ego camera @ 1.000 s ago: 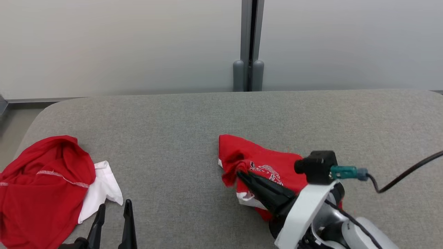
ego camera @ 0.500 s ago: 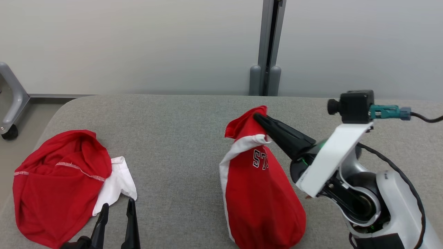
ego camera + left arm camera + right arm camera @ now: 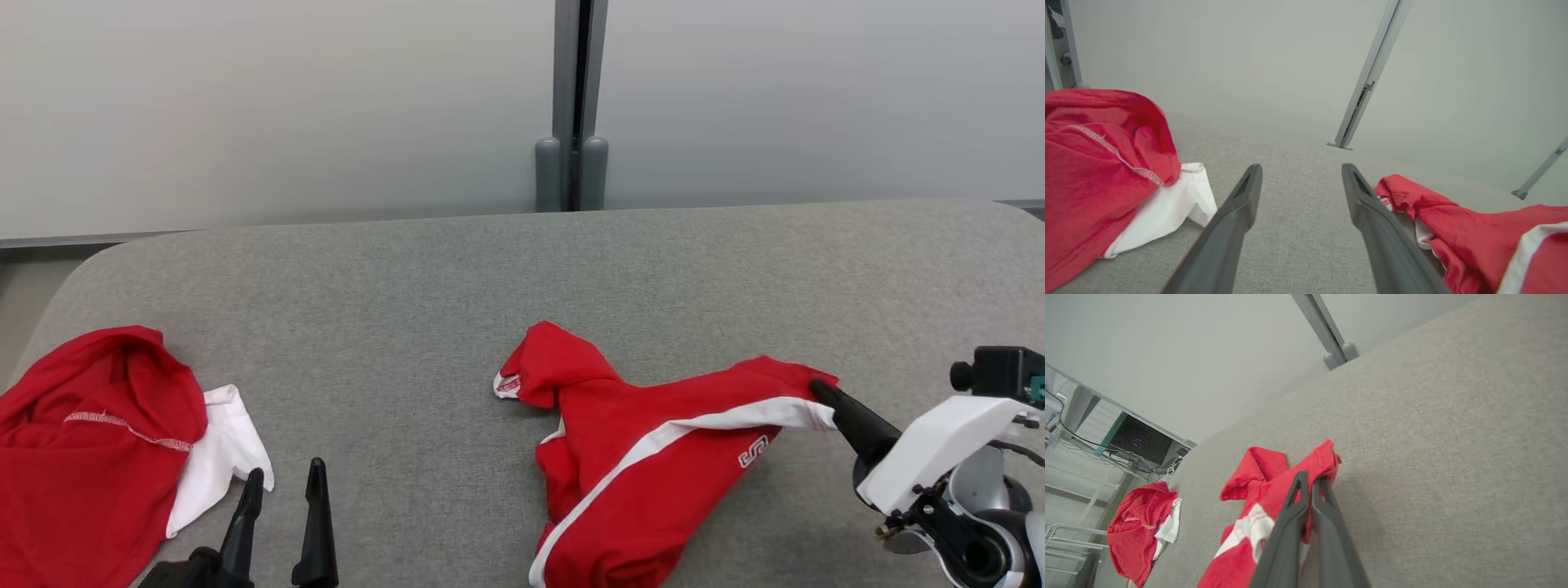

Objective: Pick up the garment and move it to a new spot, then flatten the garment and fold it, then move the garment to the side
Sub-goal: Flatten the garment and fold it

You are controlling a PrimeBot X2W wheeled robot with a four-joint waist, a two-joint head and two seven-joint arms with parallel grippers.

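The garment (image 3: 645,441), red with a white stripe and small white letters, lies on the grey surface (image 3: 408,286). One end of it is pinched by the right gripper (image 3: 820,390), whose two fingers are pressed together on the cloth just at the end of the white stripe. From these tips the garment stretches away toward the side of the left gripper, with a crumpled lump at the far end. The cloth looks thin, soft and light. I judge that it will sag from any single point, will not keep a shape, and may slip out of a pinch on one layer. For flattening, a good hold would be a hem or a corner, at two points well apart. The far lump may be a sleeve or a corner, but I cannot tell which.

The left gripper (image 3: 286,472) holds nothing and its fingers stand wide apart over the surface. On its outer side lies a second garment (image 3: 98,441), red and white, in a heap, near the gripper but not touching it. It is well apart from the held one, so nothing stands between the two grippers. Behind the surface is a pale wall with a grey post (image 3: 571,98).
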